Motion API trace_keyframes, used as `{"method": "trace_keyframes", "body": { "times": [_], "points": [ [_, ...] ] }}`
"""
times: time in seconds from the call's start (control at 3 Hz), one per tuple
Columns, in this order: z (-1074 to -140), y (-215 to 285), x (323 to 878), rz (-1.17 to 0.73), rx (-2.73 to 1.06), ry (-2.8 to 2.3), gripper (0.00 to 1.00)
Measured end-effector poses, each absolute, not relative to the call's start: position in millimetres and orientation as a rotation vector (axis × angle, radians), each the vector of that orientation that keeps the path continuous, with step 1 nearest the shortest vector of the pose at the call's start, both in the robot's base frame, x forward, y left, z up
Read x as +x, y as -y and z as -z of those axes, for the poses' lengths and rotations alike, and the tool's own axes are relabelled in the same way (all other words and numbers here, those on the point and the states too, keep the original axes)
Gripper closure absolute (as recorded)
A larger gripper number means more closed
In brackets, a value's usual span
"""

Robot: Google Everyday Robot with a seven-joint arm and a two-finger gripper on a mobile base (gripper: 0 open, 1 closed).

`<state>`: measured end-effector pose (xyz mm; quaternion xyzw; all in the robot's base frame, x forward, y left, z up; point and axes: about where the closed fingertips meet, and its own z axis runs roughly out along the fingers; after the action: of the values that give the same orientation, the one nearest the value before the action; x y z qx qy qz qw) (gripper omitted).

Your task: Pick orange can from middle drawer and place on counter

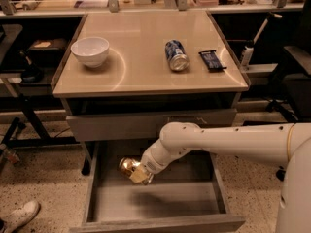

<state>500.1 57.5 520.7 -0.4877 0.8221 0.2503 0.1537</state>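
The orange can (126,166), shiny and golden, is held in my gripper (138,174) at the end of the white arm (218,141). The gripper is shut on the can and holds it tilted a little above the floor of the open middle drawer (160,200), toward the drawer's left rear. A shadow lies on the drawer floor below it. The beige counter (141,67) is above the drawer cabinet.
On the counter stand a white bowl (90,50), a blue-and-silver can (176,55) on its side and a dark snack bar (212,60). A closed grey drawer front (112,125) overhangs the open drawer. A shoe (19,216) lies on the floor at lower left.
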Motion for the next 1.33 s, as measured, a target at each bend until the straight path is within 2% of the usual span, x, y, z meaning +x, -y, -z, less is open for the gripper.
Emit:
{"method": "trace_keyframes", "body": {
  "times": [0.33, 1.33],
  "points": [
    [-521.0, -57.5, 500.0, -0.717, -1.398, -2.357, 1.00],
    [-659.7, -24.5, 499.0, -0.637, -1.386, -2.222, 1.00]
  ]
}}
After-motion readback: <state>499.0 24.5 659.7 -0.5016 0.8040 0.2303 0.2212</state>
